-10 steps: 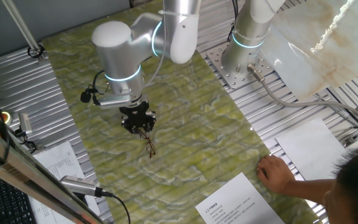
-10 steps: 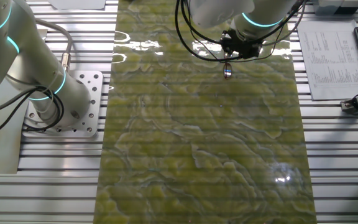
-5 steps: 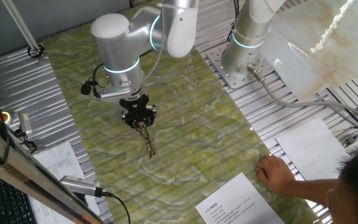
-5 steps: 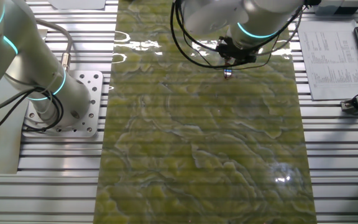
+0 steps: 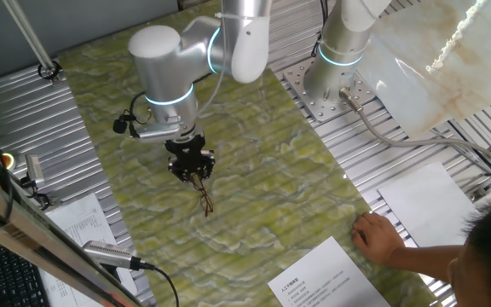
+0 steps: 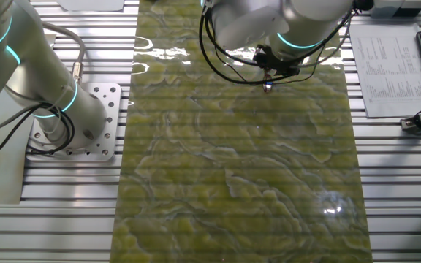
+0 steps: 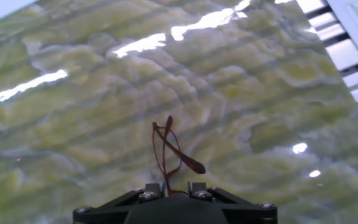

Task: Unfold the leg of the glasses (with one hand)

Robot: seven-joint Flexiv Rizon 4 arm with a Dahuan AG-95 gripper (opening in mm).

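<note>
Table point(image 5: 32, 94): ribbed metal slats | Mat point(image 5: 262, 170): glossy green-yellow marbled sheet, laid flat down the middle | Glasses point(image 5: 205, 201): lower end on or just above mat, contact unclear | Papers point(image 5: 326, 277): white printed sheets on slats at mat edge | Base plate point(image 6: 93, 120): bolted beside mat
</note>
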